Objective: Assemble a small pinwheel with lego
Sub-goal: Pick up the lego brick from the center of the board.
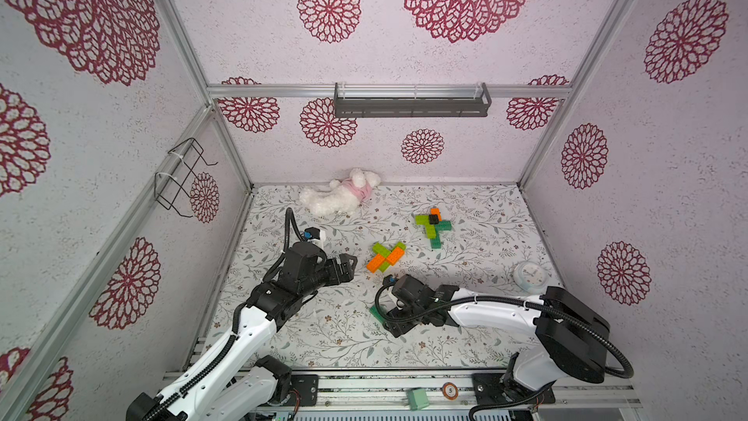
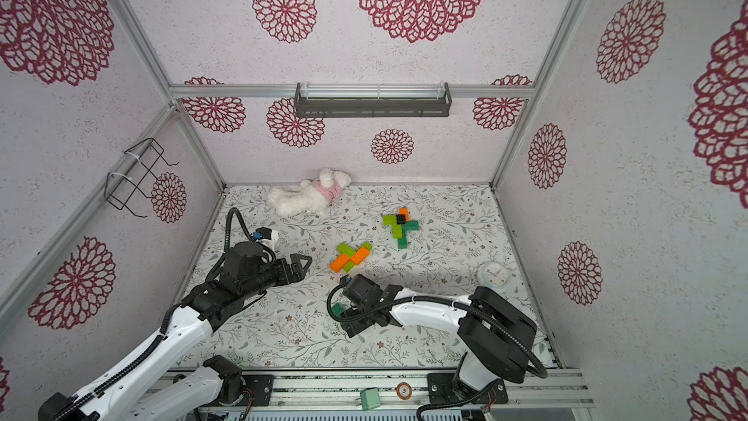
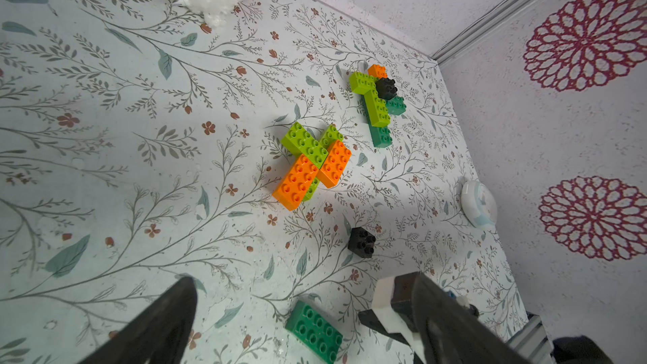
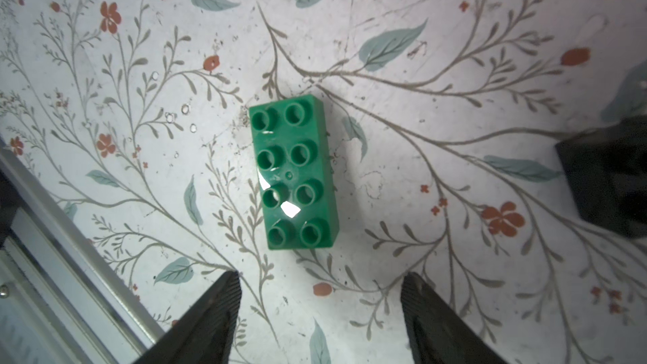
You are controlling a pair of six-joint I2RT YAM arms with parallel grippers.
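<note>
We see the right gripper w/ its fingers spread apart and nothing pinched. The dark green brick lies flat, studs up, on the floral table, just ahead of the tips and touching neither. In both top views this brick pokes out from under the right wrist, near the table's front-centre.

The left gripper also has its jaws wide and empty. It points toward the orange-and-lime cross and is held short of it w/o contact. It is well above the sheet.

That cross sits approx. mid-table: two orange and two lime bricks, interlocked. Behind it, toward the right, is a second build of lime, dark green and orange bricks, w/ a black square brick on top.

In the left wrist view a loose black brick stands alone btw. the cross and the dark green brick (the right arm hides it in both top views).

A white plush toy lies at the back edge. A white round object sits near the right wall.
</note>
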